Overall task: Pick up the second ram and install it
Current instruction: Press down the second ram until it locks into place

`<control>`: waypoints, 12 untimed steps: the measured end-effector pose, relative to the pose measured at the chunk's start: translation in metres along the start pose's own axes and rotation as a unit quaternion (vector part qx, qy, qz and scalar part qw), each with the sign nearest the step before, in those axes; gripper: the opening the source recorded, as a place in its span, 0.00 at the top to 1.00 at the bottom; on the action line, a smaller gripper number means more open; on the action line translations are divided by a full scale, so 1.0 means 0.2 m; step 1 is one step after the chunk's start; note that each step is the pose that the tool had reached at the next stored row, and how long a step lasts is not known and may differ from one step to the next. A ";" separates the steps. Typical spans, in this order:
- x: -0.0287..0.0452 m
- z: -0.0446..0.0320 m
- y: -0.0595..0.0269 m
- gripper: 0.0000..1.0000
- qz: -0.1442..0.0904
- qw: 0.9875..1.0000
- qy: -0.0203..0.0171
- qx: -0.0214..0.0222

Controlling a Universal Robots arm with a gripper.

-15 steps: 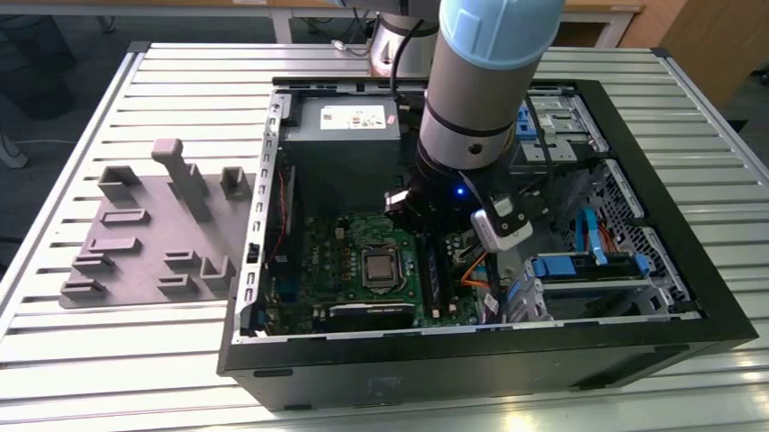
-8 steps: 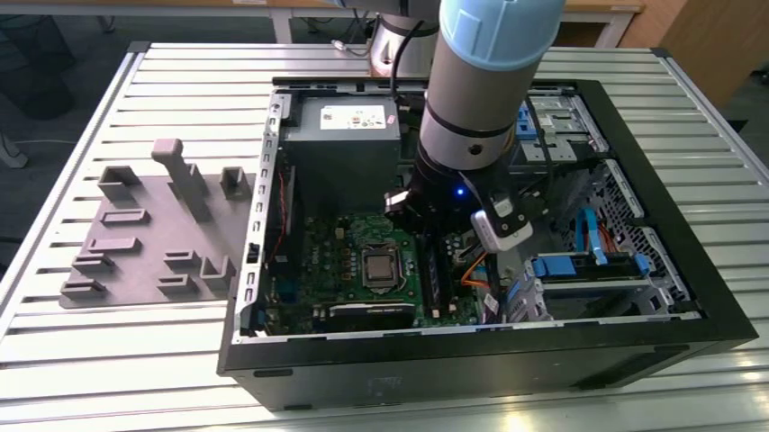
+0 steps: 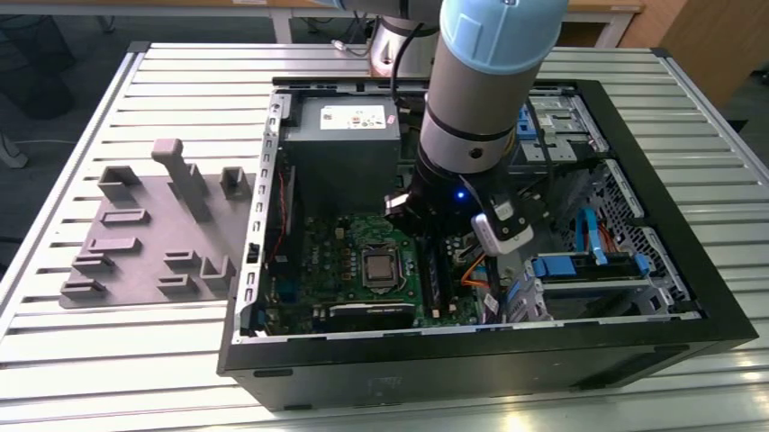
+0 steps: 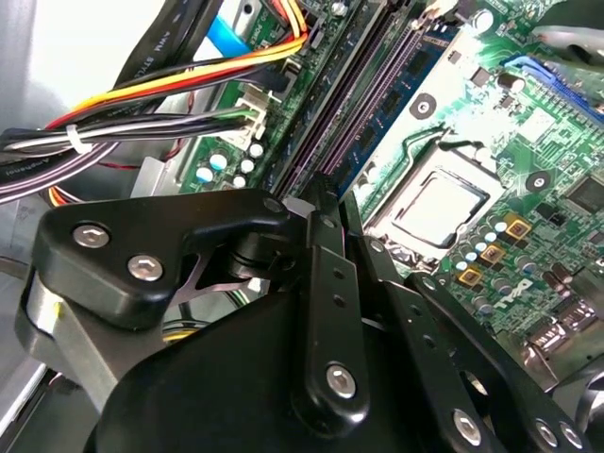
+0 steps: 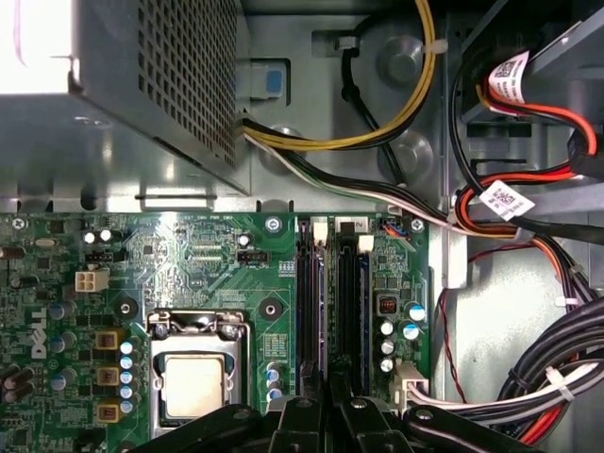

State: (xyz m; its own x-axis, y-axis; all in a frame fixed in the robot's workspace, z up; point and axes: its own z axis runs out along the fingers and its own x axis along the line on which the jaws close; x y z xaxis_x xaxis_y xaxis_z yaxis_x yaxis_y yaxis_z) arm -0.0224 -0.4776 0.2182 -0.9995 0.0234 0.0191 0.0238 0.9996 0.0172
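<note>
Over the memory slots (image 5: 328, 293) inside the computer case (image 3: 673, 297), tool (image 5: 327, 401) clenched, fingers together.

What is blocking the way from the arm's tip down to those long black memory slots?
Nothing visible does. The end effector sits directly over the memory slots; the cable bundle runs off to the side, clear of them.

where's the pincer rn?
In the first wrist view, the black pincer hangs over the long black memory slots on the green motherboard, beside the silver square processor socket, inside the open black computer case.
</note>
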 end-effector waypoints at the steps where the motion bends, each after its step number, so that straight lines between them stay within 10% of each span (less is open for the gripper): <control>1: 0.000 0.001 0.000 0.86 0.000 1.000 0.000 0.000; 12: 0.000 0.012 -0.005 0.86 0.000 1.000 0.000 0.000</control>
State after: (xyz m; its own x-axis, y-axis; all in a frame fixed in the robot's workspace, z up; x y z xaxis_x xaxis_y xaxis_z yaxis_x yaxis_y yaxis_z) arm -0.0224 -0.4786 0.2158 -0.9995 0.0234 0.0192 0.0237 0.9996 0.0172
